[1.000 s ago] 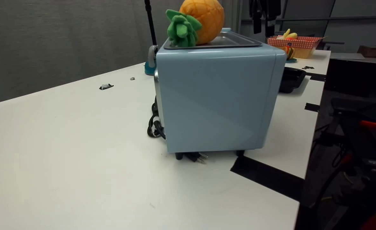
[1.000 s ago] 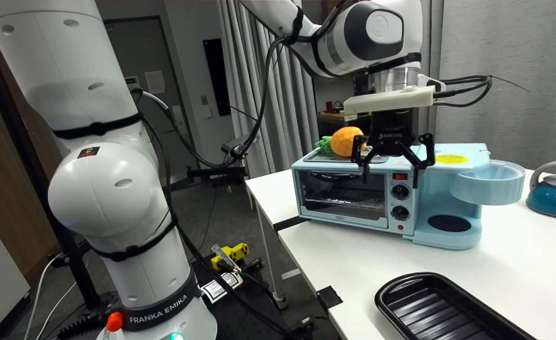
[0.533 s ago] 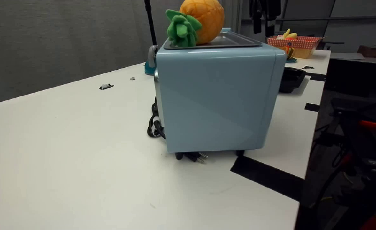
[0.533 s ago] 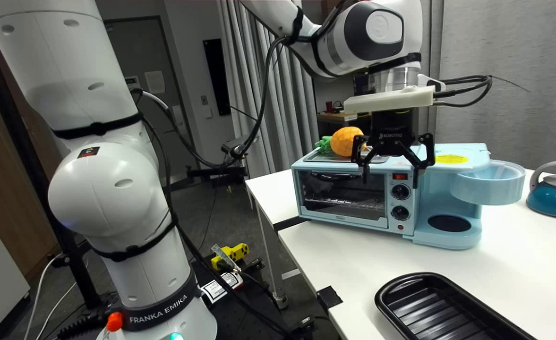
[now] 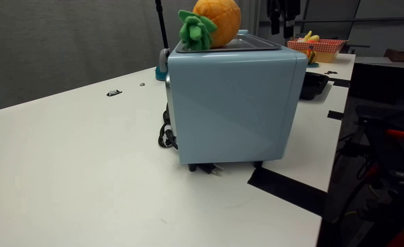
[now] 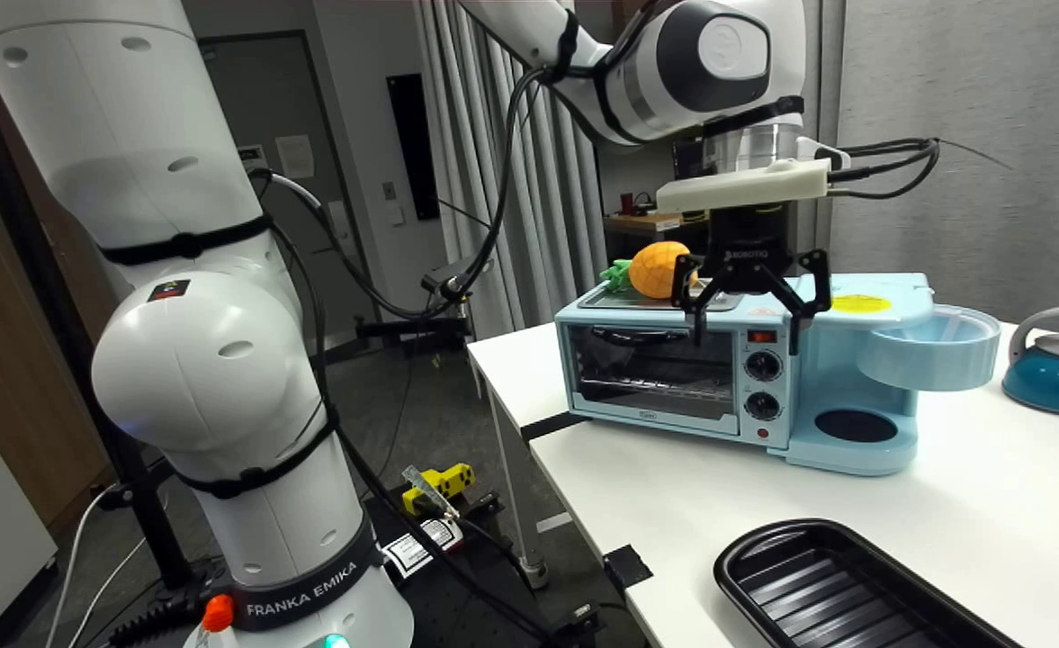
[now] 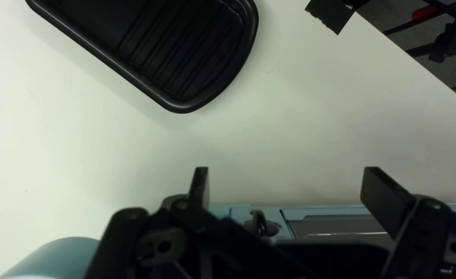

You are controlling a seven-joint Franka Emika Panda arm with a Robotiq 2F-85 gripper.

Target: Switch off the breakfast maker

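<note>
Breakfast maker (image 6: 779,383) on the white counter (image 6: 952,531): boxy, pale blue, glossy along rounded edges. At the front, a dark glass door (image 6: 655,378), two round black knobs (image 6: 763,365) one above the other, and a small red rectangular switch (image 6: 761,337) over both. Next to these, a smooth curved bowl (image 6: 929,362) jutting out above a flat black disc (image 6: 856,426). On top, a shallow metallic tray (image 5: 251,43) bearing an orange plush fruit (image 5: 222,24), seamed into diamonds, with thick soft green leaves. In an exterior view, plain smooth side, stubby black feet (image 5: 257,164), and black cord (image 5: 163,137) looped at the back. End effector (image 6: 747,340) angular and matte black, fingers spread wide, overlapping the appliance's front in an exterior view; touching it or apart, impossible to tell. In the wrist view, flat blunt pads (image 7: 382,197) well separated. Elsewhere on the counter, ribbed black pan (image 6: 821,580) with rounded corners and domed teal kettle (image 6: 1058,382) under an arched grey handle.
</note>
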